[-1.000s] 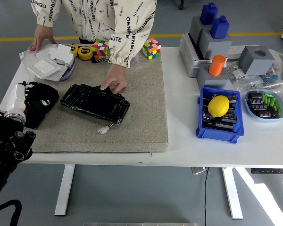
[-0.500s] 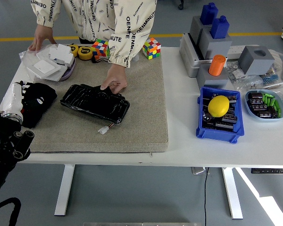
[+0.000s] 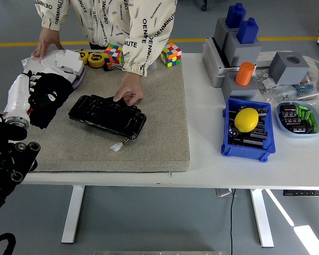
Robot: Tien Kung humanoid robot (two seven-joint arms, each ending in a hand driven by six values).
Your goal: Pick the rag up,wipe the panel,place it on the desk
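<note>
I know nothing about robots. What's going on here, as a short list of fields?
left hand: at the mat's left edge, gripping the black rag
right hand: not in view
panel: black, flat on the grey mat
person's hand: pressing on the panel's far edge
person's other hand: resting on the table's far left corner

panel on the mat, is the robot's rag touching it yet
No, the black rag in the left hand sits left of the panel, with bare mat between them.
</note>
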